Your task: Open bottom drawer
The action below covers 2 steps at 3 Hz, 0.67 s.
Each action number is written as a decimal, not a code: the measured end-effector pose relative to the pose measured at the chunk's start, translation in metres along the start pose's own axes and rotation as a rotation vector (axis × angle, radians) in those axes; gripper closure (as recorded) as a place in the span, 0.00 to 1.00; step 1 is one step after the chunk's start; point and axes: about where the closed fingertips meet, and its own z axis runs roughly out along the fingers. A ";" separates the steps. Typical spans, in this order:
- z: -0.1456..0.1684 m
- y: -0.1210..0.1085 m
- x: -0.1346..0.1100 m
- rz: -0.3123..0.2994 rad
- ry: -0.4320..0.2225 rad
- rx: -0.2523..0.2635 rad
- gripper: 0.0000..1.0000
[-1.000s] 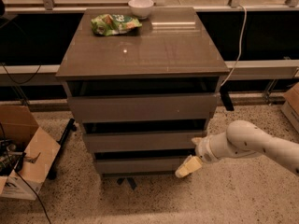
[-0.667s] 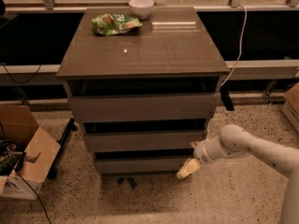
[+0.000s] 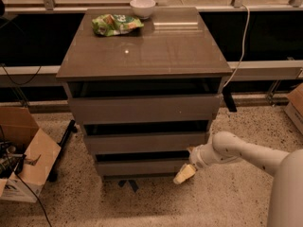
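Observation:
The grey-brown cabinet [image 3: 142, 56] has three handleless drawer fronts. The bottom drawer [image 3: 142, 166] is the lowest and narrowest-looking front, with a dark gap above it. My gripper [image 3: 185, 172] is at the right end of that front, its cream-coloured fingers [image 3: 183, 174] pointing down and left against the drawer's right corner. My white arm [image 3: 246, 152] reaches in from the right.
A green snack bag [image 3: 115, 24] and a white bowl [image 3: 142, 7] sit on the cabinet top. An open cardboard box [image 3: 23, 150] stands on the floor at left. A white cable [image 3: 242, 37] hangs at the right. Another box [image 3: 296, 105] is at the far right edge.
The view has not shifted. My gripper has moved slightly left, closer to the bottom drawer's right end. The drawer looks unmoved.

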 end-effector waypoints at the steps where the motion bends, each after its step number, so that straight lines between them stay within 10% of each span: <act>1: 0.027 -0.013 0.007 -0.044 0.023 0.049 0.00; 2: 0.054 -0.033 0.020 -0.042 0.052 0.068 0.00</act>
